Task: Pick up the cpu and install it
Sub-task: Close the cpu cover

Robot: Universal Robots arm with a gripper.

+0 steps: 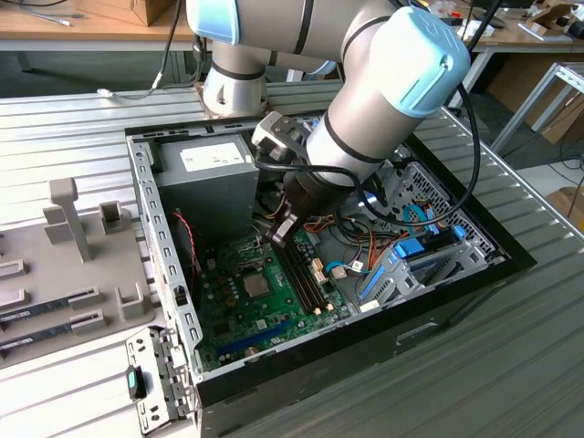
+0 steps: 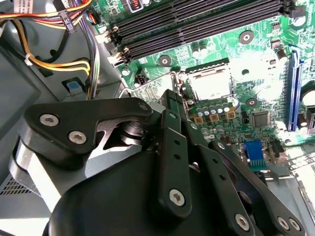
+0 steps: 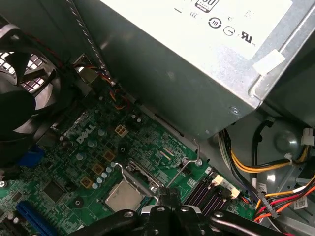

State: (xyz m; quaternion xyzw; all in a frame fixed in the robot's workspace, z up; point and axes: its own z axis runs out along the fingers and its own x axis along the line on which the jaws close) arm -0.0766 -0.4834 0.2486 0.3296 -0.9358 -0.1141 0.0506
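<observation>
The cpu (image 1: 256, 285) lies flat in the socket on the green motherboard (image 1: 228, 315), silver top up. It is also in both wrist views, the cpu (image 2: 210, 83) bright under glare and the cpu (image 3: 123, 196) framed by the socket's metal bracket. My gripper (image 1: 279, 235) hangs inside the case just above the board, beside the socket's corner nearest the memory slots. Its black fingers (image 3: 170, 196) are pressed together with nothing between them. The thin socket lever (image 3: 189, 161) stands raised right by the fingertips (image 2: 172, 101).
A grey power-supply box (image 1: 208, 178) stands close behind the gripper. Black memory slots (image 1: 306, 278) run beside the socket. Coloured cables (image 1: 383, 242) and a blue drive bay (image 1: 429, 265) fill the case toward the exterior view's right. A case fan (image 3: 19, 88) sits nearby.
</observation>
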